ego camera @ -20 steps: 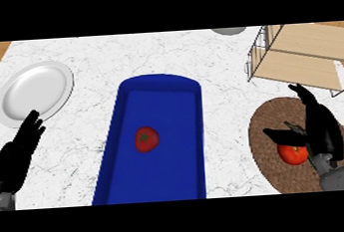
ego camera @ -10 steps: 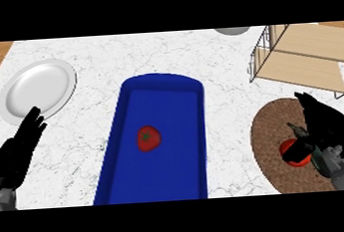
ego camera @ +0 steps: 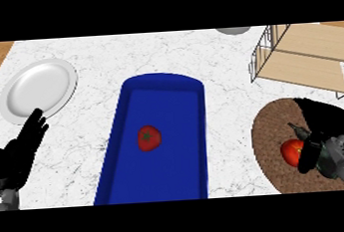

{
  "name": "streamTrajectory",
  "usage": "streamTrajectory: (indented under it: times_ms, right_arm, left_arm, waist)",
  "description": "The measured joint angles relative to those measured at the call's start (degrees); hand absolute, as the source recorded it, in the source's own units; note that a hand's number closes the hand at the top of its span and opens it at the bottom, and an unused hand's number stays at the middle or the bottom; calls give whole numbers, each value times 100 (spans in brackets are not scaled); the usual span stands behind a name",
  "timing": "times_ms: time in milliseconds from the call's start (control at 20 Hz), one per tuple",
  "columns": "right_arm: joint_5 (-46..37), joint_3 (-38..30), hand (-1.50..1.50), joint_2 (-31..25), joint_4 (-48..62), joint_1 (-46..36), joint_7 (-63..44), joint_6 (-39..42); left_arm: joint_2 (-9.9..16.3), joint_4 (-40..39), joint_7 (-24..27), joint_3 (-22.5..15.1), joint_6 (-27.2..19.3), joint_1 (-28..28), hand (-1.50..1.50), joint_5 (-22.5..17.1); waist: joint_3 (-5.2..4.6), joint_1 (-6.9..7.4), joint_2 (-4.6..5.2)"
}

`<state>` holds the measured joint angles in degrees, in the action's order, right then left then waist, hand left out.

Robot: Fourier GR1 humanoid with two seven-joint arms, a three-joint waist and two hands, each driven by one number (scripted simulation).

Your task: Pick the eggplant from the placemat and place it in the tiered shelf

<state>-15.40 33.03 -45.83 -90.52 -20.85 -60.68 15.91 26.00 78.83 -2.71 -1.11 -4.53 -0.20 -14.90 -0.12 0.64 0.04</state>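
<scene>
At the far left, the left hand (ego camera: pixel 15 157) rests near the lower edge of the counter (ego camera: pixel 179 57), fingers straight and raised, holding nothing. Its fingertips reach just short of the white plate (ego camera: pixel 37 89), which lies on the marble near the upper left corner.

In the middle, a long blue tray (ego camera: pixel 159 153) runs from the lower edge up toward the centre of the counter. A red, round fruit (ego camera: pixel 149 138) with a green stem lies inside it, about halfway along and a little left of its midline. It looks like a tomato.

Past the tray, at the lower right, lies a round brown placemat (ego camera: pixel 272 132). The right hand (ego camera: pixel 324 123) is over it, palm down, fingers curled over the dark eggplant, beside a second red, round item (ego camera: pixel 292 151) with a green stem; the red item looks like a tomato rather than an eggplant. The item sits under and against the hand's left side, its left half showing. Whether the fingers actually clasp the eggplant cannot be told.

At the upper right stands the tiered shelf (ego camera: pixel 304 55), wire-framed with pale wooden boards, well apart from the hand. A grey rounded object (ego camera: pixel 234 30) shows at the top edge.
</scene>
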Motion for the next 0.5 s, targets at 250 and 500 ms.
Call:
streamTrajectory:
  times_ms: [250,500]
  right_arm:
    - [-31,10,-150,58,378,-70,140,308]
    - [-240,-47,-150,173,800,-93,333,540]
  left_arm:
    - [-32,33,-21,73,35,70,0,40]
    - [-57,16,-11,164,146,93,0,68]
  waist:
    - [7,-10,-2]
    - [11,-23,-1]
